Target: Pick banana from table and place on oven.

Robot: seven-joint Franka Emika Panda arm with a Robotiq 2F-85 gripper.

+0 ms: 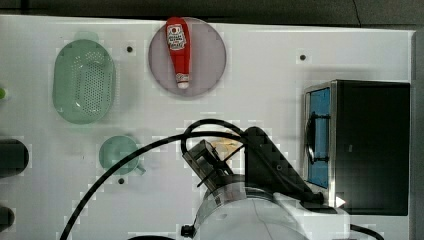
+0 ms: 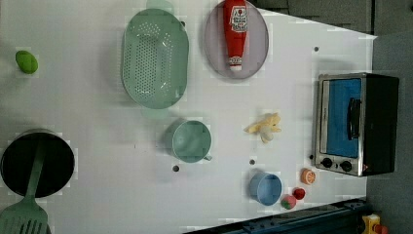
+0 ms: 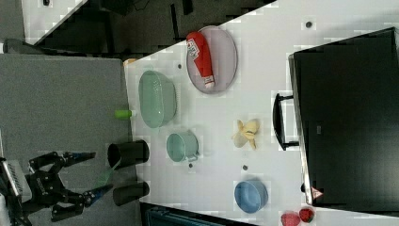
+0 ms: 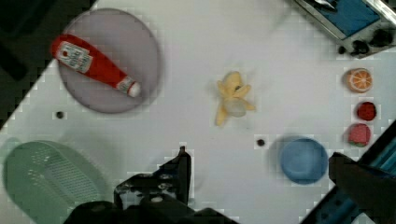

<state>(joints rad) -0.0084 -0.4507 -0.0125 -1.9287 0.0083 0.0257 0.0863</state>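
A: What colour is the table?

B: White, dotted with a few small dark holes. The banana on it is pale yellow with a cream middle.

A: And the oven?

B: Black top, silver front frame, blue-tinted glass door, black knobs.

A: The bottle at twelve o'clock in the left view?

B: Red with a white label and white cap, on a grey-lilac plate.

A: The colander?

B: Pale green, speckled with rows of tiny holes. The mug is the same pale green.

A: Toward five o'clock?

B: A light blue bowl, an orange slice and two red fruits. A black pot at eight o'clock, and a bright green fruit at ten.
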